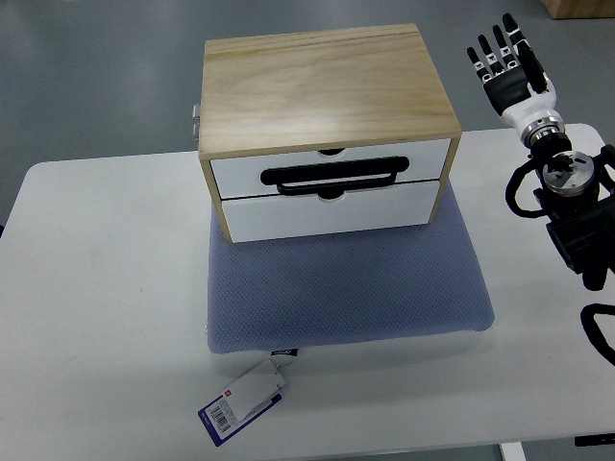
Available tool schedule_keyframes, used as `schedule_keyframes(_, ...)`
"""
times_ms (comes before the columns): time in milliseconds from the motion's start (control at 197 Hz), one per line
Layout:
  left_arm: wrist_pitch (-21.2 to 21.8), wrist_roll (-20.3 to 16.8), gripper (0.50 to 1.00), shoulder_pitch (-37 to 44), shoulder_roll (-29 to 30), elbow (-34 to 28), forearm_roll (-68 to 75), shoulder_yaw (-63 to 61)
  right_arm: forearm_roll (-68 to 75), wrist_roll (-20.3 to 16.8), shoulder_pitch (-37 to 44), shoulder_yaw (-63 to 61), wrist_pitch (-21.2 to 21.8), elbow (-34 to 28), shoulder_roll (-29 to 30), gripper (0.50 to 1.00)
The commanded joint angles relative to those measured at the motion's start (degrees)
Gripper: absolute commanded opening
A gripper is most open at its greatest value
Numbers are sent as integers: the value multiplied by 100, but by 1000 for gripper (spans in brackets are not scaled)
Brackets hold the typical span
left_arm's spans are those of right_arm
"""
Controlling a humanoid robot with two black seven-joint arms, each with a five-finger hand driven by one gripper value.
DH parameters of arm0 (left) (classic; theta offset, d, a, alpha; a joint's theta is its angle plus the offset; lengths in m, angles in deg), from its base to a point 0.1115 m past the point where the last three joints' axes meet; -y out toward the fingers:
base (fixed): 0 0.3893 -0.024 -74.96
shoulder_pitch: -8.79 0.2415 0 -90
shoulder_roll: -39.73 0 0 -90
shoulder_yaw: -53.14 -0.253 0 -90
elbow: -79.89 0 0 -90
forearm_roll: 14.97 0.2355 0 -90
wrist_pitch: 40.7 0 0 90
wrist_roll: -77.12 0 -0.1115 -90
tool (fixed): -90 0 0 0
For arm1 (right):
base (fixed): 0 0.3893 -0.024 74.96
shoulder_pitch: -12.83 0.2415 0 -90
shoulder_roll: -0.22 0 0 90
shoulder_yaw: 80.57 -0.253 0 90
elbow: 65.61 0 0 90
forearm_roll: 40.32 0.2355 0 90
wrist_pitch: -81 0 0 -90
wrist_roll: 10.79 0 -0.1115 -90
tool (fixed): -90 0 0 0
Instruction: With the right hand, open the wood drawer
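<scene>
A light wood box (325, 82) with two white drawer fronts stands on a blue-grey pad (346, 288) at the table's far middle. The upper drawer (332, 171) carries a black bar handle (332, 176); the lower drawer (327, 211) sits below it. Both drawers look closed. My right hand (507, 65) is raised at the far right, to the right of the box and apart from it, fingers spread and holding nothing. Its black forearm (577, 216) comes in from the right edge. The left arm does not show.
The white table (96, 317) spreads under the pad. A paper tag with a barcode (243, 401) lies by the pad's near edge. Grey floor lies beyond the table. A cardboard corner (579, 8) shows at the top right.
</scene>
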Motion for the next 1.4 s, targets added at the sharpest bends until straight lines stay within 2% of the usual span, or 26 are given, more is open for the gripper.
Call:
schedule_keyframes(0, 0, 0, 1000, 0, 0, 0, 0, 0, 0, 0, 0, 0, 0, 0, -6, 946)
schedule_keyframes(254, 27, 0, 1000, 0, 0, -9, -18, 0, -52, -9, 17, 26, 0, 0, -15, 946)
schedule_keyframes(463, 9, 0, 1000, 0, 0, 0, -18, 0, -184, -62, 193, 123, 0, -26, -279, 946)
schedule_keyframes(488, 0, 0, 1000, 0, 0, 0, -18, 0, -570, -97, 491, 325, -70, -26, -481, 946)
schedule_keyframes(560, 0, 0, 1000, 0, 0, 8, -18, 0, -703, -123, 562, 404, -115, -26, -543, 946)
schedule_keyframes(565, 0, 0, 1000, 0, 0, 8, -18, 0, -1068, -228, 806, 630, -202, -26, -717, 948)
schedule_keyframes(616, -9, 0, 1000, 0, 0, 8, -18, 0, -1440, -369, 1071, 878, -202, -35, -868, 946)
schedule_keyframes(672, -9, 0, 1000, 0, 0, 8, -18, 0, -1441, -369, 1072, 879, -202, -35, -868, 946)
schedule_keyframes(677, -9, 0, 1000, 0, 0, 8, -9, 0, -1780, -517, 1307, 1149, -211, -44, -964, 946)
schedule_keyframes(738, -9, 0, 1000, 0, 0, 8, -18, 0, -2179, -685, 1643, 1494, -211, -79, -1122, 946)
schedule_keyframes(946, -17, 0, 1000, 0, 0, 17, -18, 0, -3331, -1090, 2698, 2804, -97, -325, -1501, 946)
schedule_keyframes(1028, -17, 0, 1000, 0, 0, 26, -9, 0, -3928, -1265, 3189, 3550, 8, -614, -1624, 948)
schedule_keyframes(1078, -17, 0, 1000, 0, 0, 26, -9, 0, -3928, -1266, 3190, 3551, 9, -615, -1624, 948)
schedule_keyframes(1084, -17, 0, 1000, 0, 0, 61, -18, 0, -4181, -1344, 3477, 3960, 113, -902, -1702, 946)
schedule_keyframes(1094, -17, 0, 1000, 0, 0, 61, -18, 0, -4236, -1371, 3541, 4042, 140, -983, -1729, 948)
schedule_keyframes(1185, -17, 0, 1000, 0, 0, 79, -18, 0, -4491, -1634, 4016, 4596, 377, -1581, -1878, 948)
schedule_keyframes(1236, -17, 0, 1000, 0, 0, 79, -18, 0, -4491, -1635, 4016, 4597, 378, -1582, -1879, 948)
schedule_keyframes(1241, -17, 0, 1000, 0, 0, 79, -18, 0, -4517, -1765, 4338, 4884, 569, -1921, -1896, 948)
schedule_keyframes(1394, -17, 0, 1000, 0, 0, 79, -18, 0, -4509, -2083, 5246, 5809, 1072, -2812, -1800, 948)
